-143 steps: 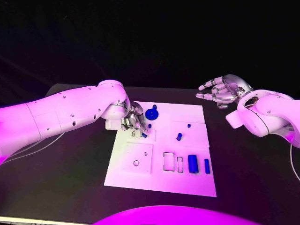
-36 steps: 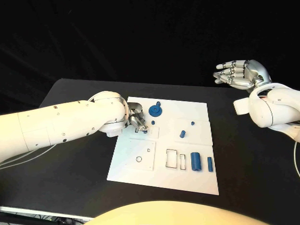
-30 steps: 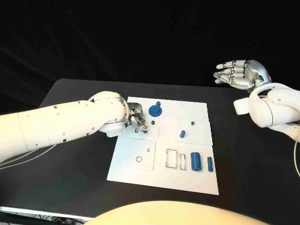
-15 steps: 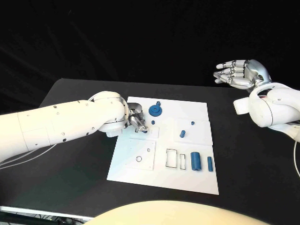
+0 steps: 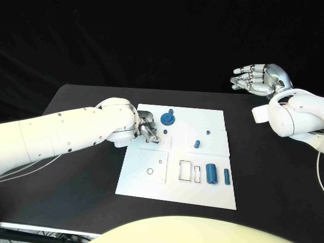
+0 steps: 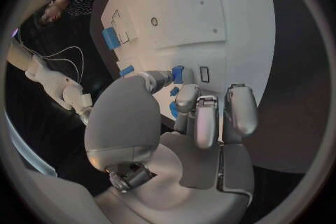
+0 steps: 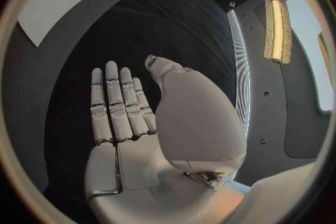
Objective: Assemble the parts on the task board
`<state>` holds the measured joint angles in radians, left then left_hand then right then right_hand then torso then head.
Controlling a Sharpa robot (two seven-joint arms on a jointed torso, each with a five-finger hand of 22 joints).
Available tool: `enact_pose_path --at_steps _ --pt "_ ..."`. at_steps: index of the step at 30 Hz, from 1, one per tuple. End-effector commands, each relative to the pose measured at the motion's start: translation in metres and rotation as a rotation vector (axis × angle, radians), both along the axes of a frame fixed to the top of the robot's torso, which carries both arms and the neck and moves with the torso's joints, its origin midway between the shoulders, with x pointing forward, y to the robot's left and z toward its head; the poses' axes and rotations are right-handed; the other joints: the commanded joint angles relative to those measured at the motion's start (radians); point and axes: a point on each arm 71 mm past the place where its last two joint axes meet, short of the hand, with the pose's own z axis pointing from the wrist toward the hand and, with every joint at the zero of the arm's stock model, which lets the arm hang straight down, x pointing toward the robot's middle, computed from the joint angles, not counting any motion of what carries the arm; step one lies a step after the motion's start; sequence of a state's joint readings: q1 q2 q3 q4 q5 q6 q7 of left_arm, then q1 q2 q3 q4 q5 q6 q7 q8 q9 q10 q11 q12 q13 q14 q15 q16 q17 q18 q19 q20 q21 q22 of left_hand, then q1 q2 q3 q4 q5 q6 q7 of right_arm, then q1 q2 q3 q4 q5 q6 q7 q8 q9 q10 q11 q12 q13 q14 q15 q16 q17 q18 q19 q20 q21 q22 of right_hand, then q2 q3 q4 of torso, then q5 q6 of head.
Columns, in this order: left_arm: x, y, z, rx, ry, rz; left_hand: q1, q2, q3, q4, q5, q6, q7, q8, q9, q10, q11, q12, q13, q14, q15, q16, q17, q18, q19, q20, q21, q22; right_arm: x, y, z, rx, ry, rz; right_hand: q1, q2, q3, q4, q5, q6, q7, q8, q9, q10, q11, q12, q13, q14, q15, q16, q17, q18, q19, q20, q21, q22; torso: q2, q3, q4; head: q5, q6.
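We see a black table [image 5: 74, 187] filling the lower half of the head view, its far edge running across from 9 o'clock to 3 o'clock. Behind that edge, toward 12 o'clock, hangs a black backdrop [image 5: 155, 40], creased in soft folds. At about 8 o'clock two thin white cables [image 5: 23, 171] trail over the table top toward its near left corner. At about 4 o'clock we make out one more thin white cable [image 5: 319, 178], curving over the table's right side.

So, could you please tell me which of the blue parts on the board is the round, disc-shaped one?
The blue gear-like disc at the board's far edge; the others are cylinders and small, stubby pieces.
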<state>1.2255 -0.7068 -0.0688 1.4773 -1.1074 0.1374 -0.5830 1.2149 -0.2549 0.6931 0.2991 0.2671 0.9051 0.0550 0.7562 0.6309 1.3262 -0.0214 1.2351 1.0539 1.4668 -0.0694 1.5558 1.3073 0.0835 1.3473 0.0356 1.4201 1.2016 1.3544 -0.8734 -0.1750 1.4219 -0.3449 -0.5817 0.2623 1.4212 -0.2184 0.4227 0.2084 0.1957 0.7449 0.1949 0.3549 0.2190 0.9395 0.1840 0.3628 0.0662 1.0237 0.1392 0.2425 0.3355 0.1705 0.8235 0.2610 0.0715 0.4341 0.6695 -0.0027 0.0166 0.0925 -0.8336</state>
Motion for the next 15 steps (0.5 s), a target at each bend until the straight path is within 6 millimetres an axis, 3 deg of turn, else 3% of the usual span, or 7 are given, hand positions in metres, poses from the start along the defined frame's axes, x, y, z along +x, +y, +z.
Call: enact_pose_path --at_steps 1,15 --pt "-0.0016 -0.0020 -0.0021 0.014 0.022 -0.018 0.007 -0.006 0.236 -0.236 0.005 0.009 -0.003 0.003 0.001 0.006 -0.001 0.002 0.000 0.097 -0.008 0.004 0.240 -0.005 0.005 0.001 0.005 0.001 -0.0004 0.0018 0.0004 0.002 -0.005 0.020 -0.009 0.000 0.005 -0.002 0.000 0.008 0.056 -0.004 -0.002 0.008 -0.001 -0.005 -0.002 0.007 -0.002 -0.003 -0.001 0.015 0.006 0.000 0.002 -0.002 0.001 0.0000 -0.0001 0.001 -0.001" --pt "0.0006 -0.0048 -0.0039 0.031 0.036 -0.019 0.006 -0.007 0.237 -0.236 0.005 0.010 -0.003 0.003 0.001 0.007 -0.001 0.003 0.001 0.097 -0.008 0.004 0.240 -0.005 0.004 0.001 0.005 0.001 -0.0009 0.0031 0.0003 0.004 -0.002 0.025 -0.010 0.000 0.005 -0.002 -0.001 0.008 0.056 -0.004 -0.002 0.008 -0.001 -0.005 -0.002 0.008 -0.002 -0.003 -0.001 0.014 0.007 0.000 0.002 -0.002 0.000 0.0006 -0.0006 0.002 -0.005"
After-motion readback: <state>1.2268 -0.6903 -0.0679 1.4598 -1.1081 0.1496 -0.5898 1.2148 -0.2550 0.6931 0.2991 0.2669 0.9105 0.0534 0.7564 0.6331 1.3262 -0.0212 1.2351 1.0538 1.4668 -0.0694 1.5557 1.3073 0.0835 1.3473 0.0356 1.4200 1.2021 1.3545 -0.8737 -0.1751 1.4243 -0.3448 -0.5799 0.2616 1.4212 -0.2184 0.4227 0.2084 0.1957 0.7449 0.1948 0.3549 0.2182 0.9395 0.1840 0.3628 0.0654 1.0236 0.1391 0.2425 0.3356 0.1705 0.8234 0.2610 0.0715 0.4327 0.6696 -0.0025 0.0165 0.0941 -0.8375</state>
